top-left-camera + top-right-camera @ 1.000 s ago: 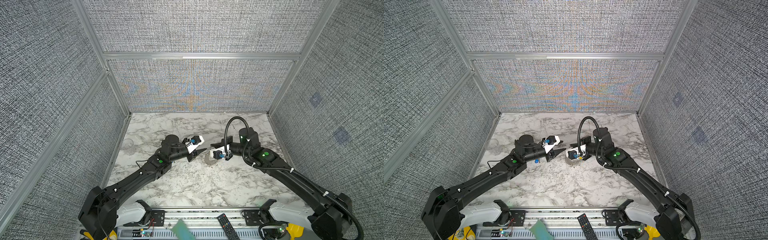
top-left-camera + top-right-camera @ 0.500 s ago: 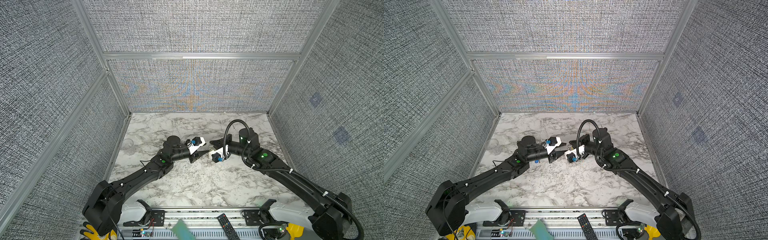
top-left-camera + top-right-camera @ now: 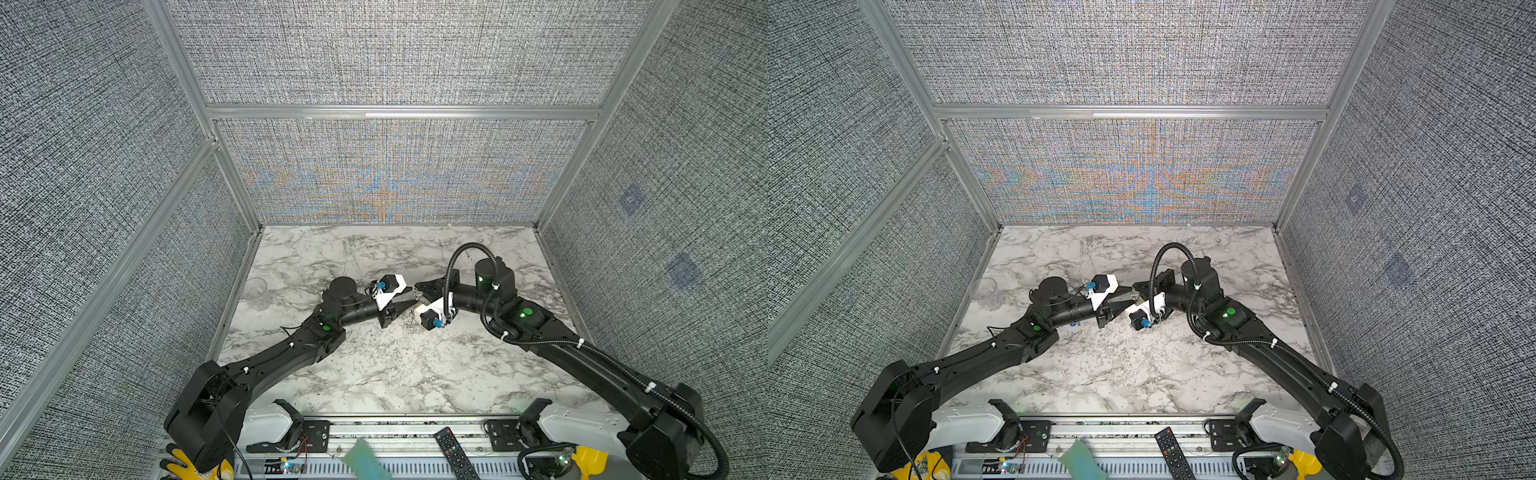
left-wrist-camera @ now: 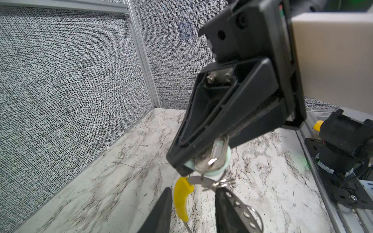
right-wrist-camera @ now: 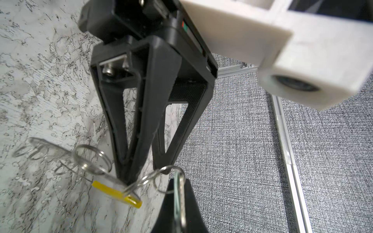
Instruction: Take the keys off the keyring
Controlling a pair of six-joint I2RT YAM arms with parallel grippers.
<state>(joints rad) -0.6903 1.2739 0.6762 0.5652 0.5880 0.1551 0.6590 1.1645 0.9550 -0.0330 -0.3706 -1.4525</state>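
My right gripper (image 5: 178,185) is shut on a key (image 5: 179,201) with a pale mint-green head, holding it above the marble. In the left wrist view the same key (image 4: 214,159) shows clamped between the right gripper's black fingers (image 4: 201,125). The keyring (image 4: 181,199) hangs below it, with its yellow section and small metal rings (image 4: 219,183). My left gripper (image 4: 193,190) is open, its fingers either side of the yellow section. In both top views the two grippers meet tip to tip at mid-table, left gripper (image 3: 409,305), right gripper (image 3: 417,287).
A clear glass cup (image 3: 255,289) stands by the left wall. A perforated metal strip (image 4: 244,212) with a ring hangs off the keyring beside my left finger. A remote (image 3: 455,451) lies on the front rail. The marble tabletop (image 3: 395,374) is walled on three sides.
Both grippers have barely moved, and the tips still meet. The left jaws have narrowed around the keyring.
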